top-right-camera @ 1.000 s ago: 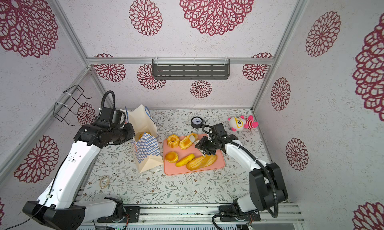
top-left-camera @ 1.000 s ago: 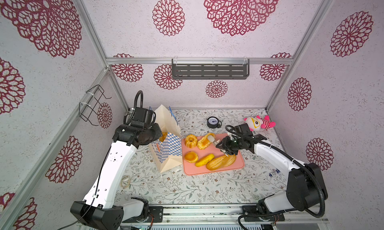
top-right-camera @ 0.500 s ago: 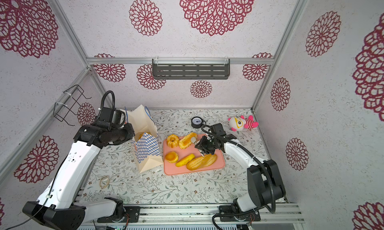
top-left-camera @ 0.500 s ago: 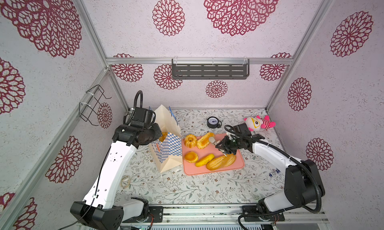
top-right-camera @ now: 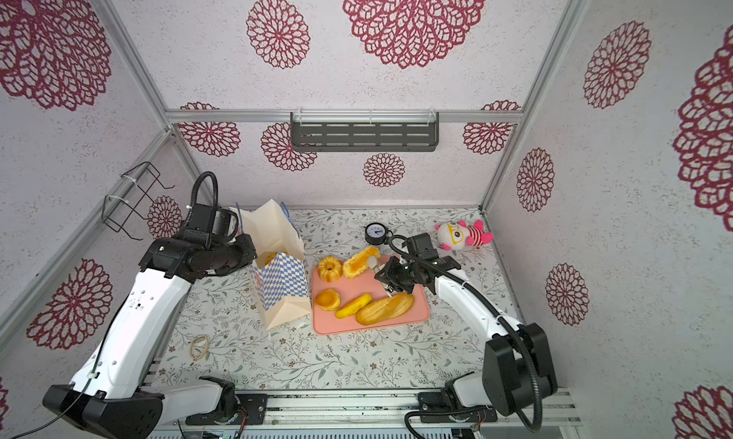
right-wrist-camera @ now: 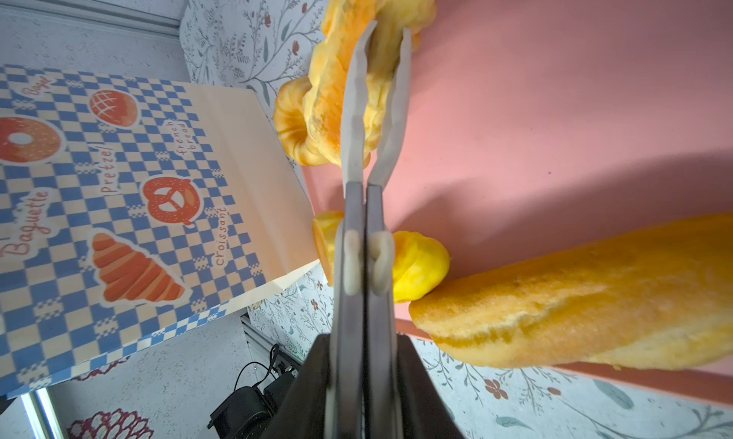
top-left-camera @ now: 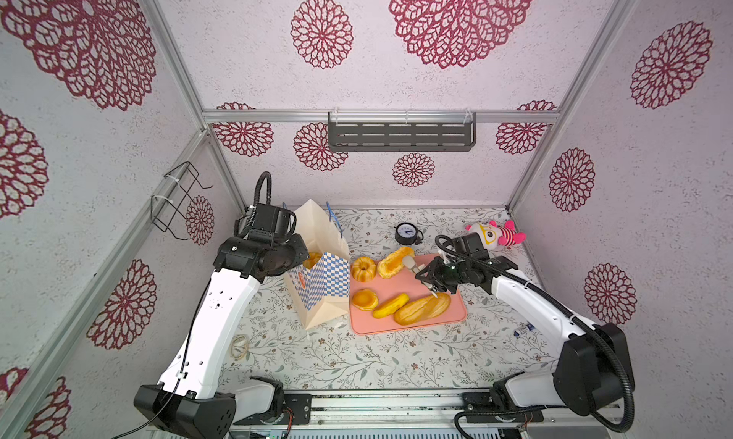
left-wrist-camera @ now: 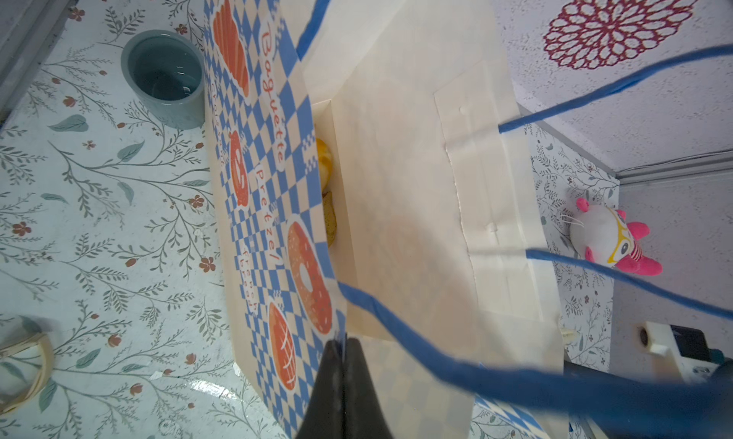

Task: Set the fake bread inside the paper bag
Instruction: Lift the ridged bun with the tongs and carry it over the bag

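Over the pink tray (top-left-camera: 452, 318), right hand (right-wrist-camera: 388, 30): arm reaching low from the lower right, fingers nipped narrow on a pair of tongs gripping a flaky pastry (top-left-camera: 390, 261).
Left hand (left-wrist-camera: 342, 361): closed on the rim of the paper bag (top-left-camera: 317, 286), centre-left in both top views.
Bread on tray: fluted ring cake (top-left-camera: 363, 268), round bun (top-left-camera: 365, 299), yellow roll (top-left-camera: 390, 305), long loaf (top-left-camera: 422, 309), all glossy golden.
Paper bag contents: bag upright and open, two bread pieces (left-wrist-camera: 323, 159) inside.

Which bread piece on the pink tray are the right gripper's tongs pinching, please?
The flat orange-yellow pastry at the tray's far edge, beside the fluted ring cake; the right gripper's tongs pinch it.
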Tool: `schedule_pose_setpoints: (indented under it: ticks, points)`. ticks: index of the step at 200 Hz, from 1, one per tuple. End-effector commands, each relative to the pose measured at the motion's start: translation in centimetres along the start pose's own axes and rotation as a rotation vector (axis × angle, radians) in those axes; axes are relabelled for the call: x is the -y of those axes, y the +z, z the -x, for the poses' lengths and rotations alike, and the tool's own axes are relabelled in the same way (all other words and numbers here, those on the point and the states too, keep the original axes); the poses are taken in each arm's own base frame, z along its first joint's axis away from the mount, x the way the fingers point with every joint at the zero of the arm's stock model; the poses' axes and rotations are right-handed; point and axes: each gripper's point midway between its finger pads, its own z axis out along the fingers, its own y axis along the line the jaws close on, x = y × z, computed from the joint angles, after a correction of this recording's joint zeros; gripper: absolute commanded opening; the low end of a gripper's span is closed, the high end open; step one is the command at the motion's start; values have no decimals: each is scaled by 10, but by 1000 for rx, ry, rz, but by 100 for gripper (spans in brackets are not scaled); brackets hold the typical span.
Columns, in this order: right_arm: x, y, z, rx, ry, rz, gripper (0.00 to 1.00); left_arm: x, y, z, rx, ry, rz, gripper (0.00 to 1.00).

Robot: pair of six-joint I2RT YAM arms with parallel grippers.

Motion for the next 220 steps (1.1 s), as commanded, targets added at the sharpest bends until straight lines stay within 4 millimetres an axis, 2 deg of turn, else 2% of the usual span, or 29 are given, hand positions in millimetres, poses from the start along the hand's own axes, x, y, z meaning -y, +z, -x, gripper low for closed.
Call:
schedule_pose_setpoints:
  ticks: [1, 25, 61, 93, 124, 149, 178, 200, 220]
  points:
    - [-30, -30, 8, 78, -79, 50, 0, 7, -3, 15, 50, 2, -27, 0]
    - [-42, -49, 13, 123, -115, 55, 0, 9, -3, 16, 48, 0, -32, 0]
    - [-85, -83, 26, 201, -175, 148, 0, 11, -3, 17, 49, -2, -39, 0]
    - [-137, -117, 35, 267, -260, 264, 0, 14, -4, 18, 51, -8, -53, 0]
    - [-195, -141, 30, 310, -366, 383, 0, 15, -4, 19, 52, -14, -59, 0]
    - [-240, -148, 16, 314, -456, 456, 0, 15, -4, 19, 53, -18, -60, 0]
    - [-280, -149, 3, 311, -539, 496, 0, 15, -4, 18, 52, -22, -59, 0]
    - [-298, -143, -5, 298, -583, 495, 0, 15, -4, 19, 49, -24, -62, 0]
    - [-304, -131, -11, 279, -619, 451, 0, 15, -3, 18, 46, -27, -61, 0]
